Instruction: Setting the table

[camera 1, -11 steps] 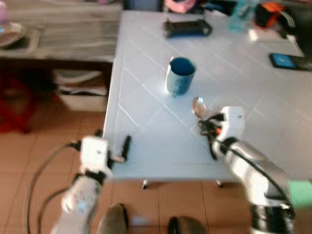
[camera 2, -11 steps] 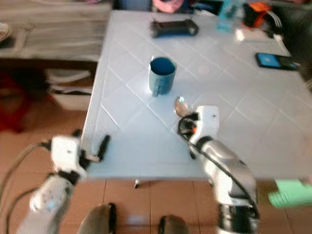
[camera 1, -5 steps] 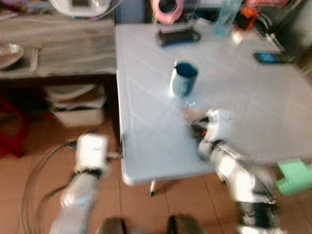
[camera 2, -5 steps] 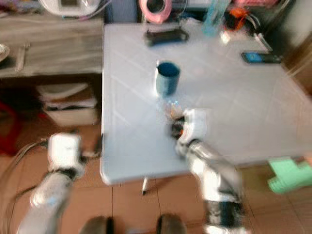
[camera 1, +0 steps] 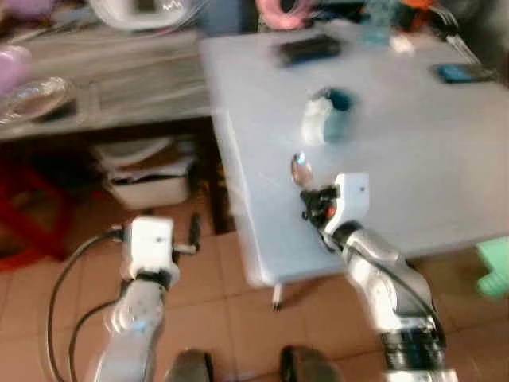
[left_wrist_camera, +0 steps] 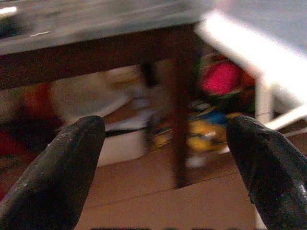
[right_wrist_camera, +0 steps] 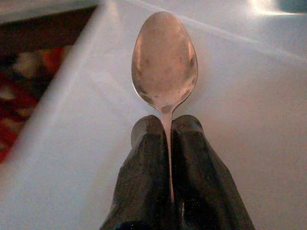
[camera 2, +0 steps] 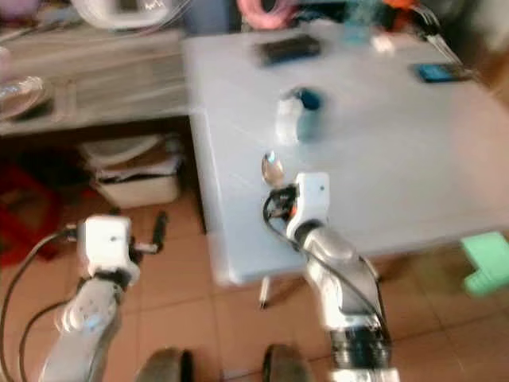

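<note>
One metal spoon (right_wrist_camera: 164, 62) is the thing being handled: it has a smooth oval bowl, dull silver with a warm tint, and a thin neck that runs back between two black fingers (right_wrist_camera: 144, 167). It sits over the white table (camera 1: 413, 159), near the table's left near corner, bowl pointing away from the robot. Whether the bowl rests on the surface or is just above it cannot be told.

Farther along the table stands a blue mug (camera 1: 328, 116), blurred, with a blue inside visible at its mouth; what it holds, if anything, cannot be made out. It stands apart from the spoon, on the far side of it. At the table's far edge lie a dark flat object (camera 1: 310, 49), a pink roll (camera 1: 285, 9) and, to the right, a blue phone (camera 1: 455, 73). Left of the table a wooden counter (camera 1: 119, 87) carries a glass dish (camera 1: 36, 95), and a white bin (camera 1: 151, 187) sits on the lower level beneath it.

The right gripper (right_wrist_camera: 165, 139) is closed tight on the spoon's handle, the fingers pressed together on either side of it. The left gripper (left_wrist_camera: 163, 158) hangs at about table-top height to the left of the table, its fingers spread wide with nothing between them.
</note>
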You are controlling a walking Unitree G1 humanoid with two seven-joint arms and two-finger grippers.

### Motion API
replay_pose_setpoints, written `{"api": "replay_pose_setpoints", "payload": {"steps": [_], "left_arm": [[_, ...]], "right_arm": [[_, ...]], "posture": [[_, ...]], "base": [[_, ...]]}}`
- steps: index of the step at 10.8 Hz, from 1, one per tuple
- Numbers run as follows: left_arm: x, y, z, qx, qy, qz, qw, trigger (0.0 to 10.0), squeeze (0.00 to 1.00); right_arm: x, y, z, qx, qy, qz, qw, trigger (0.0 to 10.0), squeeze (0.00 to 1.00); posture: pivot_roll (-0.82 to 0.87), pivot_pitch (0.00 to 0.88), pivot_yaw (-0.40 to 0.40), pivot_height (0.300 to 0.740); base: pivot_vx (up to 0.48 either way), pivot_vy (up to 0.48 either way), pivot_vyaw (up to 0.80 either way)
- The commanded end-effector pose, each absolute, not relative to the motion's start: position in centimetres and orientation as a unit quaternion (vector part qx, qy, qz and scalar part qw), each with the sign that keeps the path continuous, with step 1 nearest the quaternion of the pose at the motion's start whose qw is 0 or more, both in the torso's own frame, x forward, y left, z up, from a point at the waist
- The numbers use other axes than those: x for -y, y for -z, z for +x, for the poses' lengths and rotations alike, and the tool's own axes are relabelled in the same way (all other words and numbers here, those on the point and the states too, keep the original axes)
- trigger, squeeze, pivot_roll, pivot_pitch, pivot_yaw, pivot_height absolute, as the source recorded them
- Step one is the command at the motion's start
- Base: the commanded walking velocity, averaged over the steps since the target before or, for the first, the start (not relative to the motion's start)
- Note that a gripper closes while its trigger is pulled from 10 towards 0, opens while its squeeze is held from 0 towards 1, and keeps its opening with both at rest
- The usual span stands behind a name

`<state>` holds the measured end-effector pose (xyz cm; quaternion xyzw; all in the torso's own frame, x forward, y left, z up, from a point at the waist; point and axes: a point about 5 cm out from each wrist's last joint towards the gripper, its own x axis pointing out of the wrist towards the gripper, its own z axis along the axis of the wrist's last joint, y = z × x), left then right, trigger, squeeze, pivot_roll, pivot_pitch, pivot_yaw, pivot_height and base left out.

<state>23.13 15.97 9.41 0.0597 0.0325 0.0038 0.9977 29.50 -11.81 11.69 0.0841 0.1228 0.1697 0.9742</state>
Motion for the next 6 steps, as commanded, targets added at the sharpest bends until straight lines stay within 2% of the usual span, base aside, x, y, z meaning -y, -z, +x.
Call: {"api": "replay_pose_setpoints", "payload": {"steps": [1,6], "left_arm": [[-16.3,-9.5,23.2,-0.031,-0.019,0.066,0.997,10.0,0.0],[-16.6,-10.0,24.1,-0.009,-0.039,0.081,0.996,10.0,0.0]], "right_arm": [[11.5,-11.2,29.4,-0.128,-0.179,0.084,0.972,0.0,0.0],[11.6,-13.8,30.5,-0.044,-0.172,0.082,0.981,0.0,0.0]], "posture": [[0.04,0.144,0.005,0.74],[0.03,0.136,0.004,0.74]], "base": [[0.0,0.48,0.0],[0.0,0.48,0.0]]}}
